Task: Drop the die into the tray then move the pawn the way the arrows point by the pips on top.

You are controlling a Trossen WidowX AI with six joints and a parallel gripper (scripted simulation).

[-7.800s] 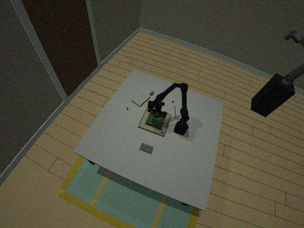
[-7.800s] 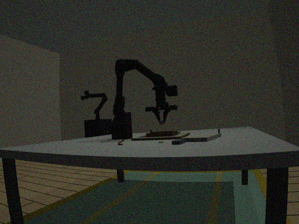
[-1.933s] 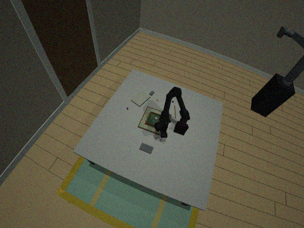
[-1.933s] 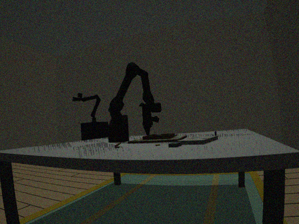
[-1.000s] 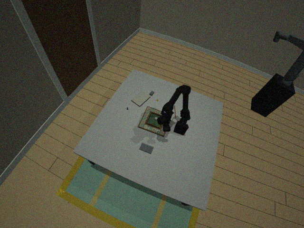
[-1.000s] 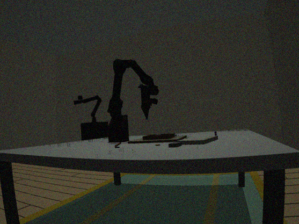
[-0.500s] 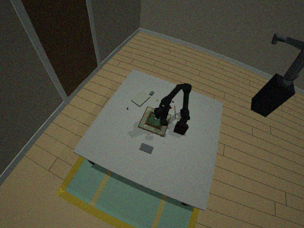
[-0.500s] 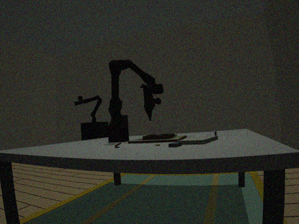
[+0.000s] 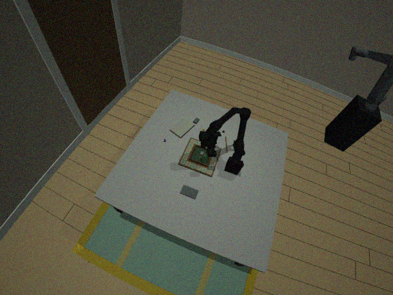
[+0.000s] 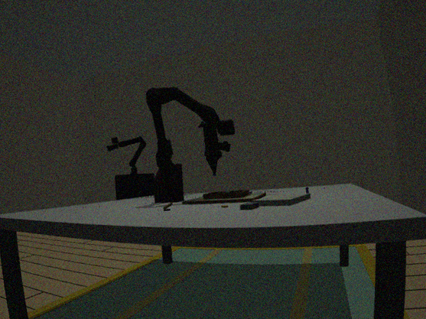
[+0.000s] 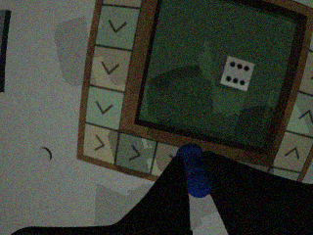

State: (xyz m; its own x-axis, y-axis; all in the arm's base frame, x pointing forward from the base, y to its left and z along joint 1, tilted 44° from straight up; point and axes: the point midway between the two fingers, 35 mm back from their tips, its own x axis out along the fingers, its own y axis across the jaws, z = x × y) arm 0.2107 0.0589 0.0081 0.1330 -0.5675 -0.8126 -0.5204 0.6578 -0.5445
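My gripper (image 9: 212, 153) (image 10: 214, 172) (image 11: 192, 161) is shut on the blue pawn (image 11: 199, 182), whose round head and body show between the fingertips in the wrist view. The exterior view shows the fingertips raised well above the board (image 9: 190, 165) (image 10: 257, 195) (image 11: 104, 109). The white die (image 9: 202, 152) (image 11: 238, 73) lies in the green-floored tray (image 9: 198, 163) (image 10: 225, 194) (image 11: 132, 85) with six pips on top. Arrows on the left squares point down in the wrist view, those on the bottom row right, those on the right side up. The fingers hide part of the bottom row.
A grey slab (image 9: 189, 192) lies on the table on one side of the board. Opposite are a pale flat panel (image 9: 182, 128), a small grey block (image 9: 196, 120) (image 10: 249, 205) and a small purple piece (image 9: 164, 140) (image 10: 306, 189). A thin stick (image 9: 226, 144) lies near the arm.
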